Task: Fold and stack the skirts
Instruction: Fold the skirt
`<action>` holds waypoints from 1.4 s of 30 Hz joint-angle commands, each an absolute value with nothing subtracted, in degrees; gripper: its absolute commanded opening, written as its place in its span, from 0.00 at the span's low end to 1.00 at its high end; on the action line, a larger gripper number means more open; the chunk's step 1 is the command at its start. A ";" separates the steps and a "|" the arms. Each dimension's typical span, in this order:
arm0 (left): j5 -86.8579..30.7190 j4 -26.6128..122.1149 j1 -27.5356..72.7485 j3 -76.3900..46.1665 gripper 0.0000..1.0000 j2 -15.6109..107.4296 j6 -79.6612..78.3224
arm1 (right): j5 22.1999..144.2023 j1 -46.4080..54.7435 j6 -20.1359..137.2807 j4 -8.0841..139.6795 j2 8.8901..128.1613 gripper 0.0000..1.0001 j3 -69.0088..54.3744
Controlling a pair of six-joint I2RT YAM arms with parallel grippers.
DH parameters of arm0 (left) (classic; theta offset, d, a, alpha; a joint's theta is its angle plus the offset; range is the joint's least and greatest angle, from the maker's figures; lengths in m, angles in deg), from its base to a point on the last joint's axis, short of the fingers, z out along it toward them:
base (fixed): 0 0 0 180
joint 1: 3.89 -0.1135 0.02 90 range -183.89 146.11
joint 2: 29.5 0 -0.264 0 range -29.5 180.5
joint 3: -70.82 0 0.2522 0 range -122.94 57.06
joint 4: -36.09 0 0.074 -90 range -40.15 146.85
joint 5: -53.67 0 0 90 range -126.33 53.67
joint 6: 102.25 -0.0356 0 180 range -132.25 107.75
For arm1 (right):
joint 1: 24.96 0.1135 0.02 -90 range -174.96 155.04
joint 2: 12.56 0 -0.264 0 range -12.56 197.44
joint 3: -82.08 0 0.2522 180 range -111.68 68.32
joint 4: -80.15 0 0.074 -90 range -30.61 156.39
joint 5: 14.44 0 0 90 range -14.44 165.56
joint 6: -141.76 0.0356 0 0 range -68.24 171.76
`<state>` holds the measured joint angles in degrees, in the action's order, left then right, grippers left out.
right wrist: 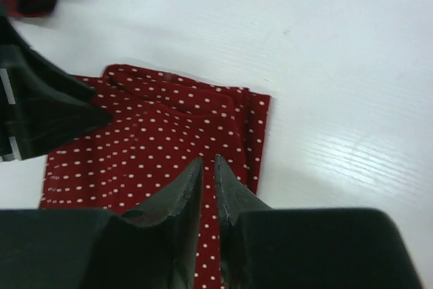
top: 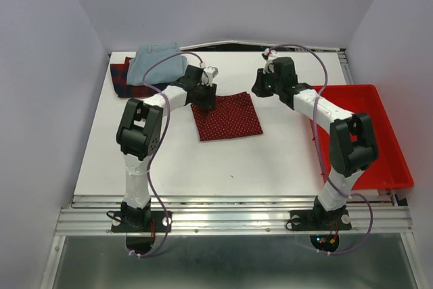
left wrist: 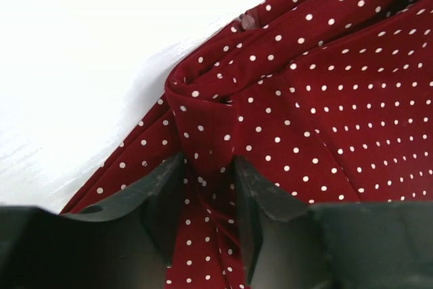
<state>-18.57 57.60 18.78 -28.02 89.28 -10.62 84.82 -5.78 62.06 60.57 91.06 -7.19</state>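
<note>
The dark red dotted skirt (top: 230, 118) lies folded into a rough square mid-table. My left gripper (top: 206, 101) is at its far left corner, partly open around a bunched fold of the dotted skirt (left wrist: 325, 99), which rises between the two fingers (left wrist: 208, 167). My right gripper (top: 260, 86) hovers just beyond the skirt's far right corner, shut and empty; in its wrist view the fingertips (right wrist: 208, 164) nearly touch above the dotted skirt (right wrist: 155, 133). The pale blue skirt (top: 157, 64) lies on the plaid skirt (top: 122, 78) at the far left corner.
A rigid bright red tray (top: 379, 153) stands at the table's right edge, under the right arm. The white table (top: 203, 167) spreads between the dotted skirt and the arm bases. Purple cables loop over both arms. The left gripper's body (right wrist: 40, 113) shows in the right wrist view.
</note>
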 commanded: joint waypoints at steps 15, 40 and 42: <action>-27.90 53.56 17.82 -20.73 0.69 76.35 -14.88 | 99.38 -5.45 64.85 69.65 110.48 0.18 -12.10; -4.53 37.63 12.46 -15.53 0.45 86.95 4.29 | 96.31 -5.45 69.25 65.00 111.72 0.28 -9.82; -1.64 41.50 12.45 -19.22 0.51 87.05 -0.70 | 94.82 -5.45 69.60 62.01 112.51 0.26 -9.21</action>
<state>-0.78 37.32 13.28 -13.92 87.82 4.59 100.49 -5.76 69.67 69.11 110.16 -11.23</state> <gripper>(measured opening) 0.456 0.269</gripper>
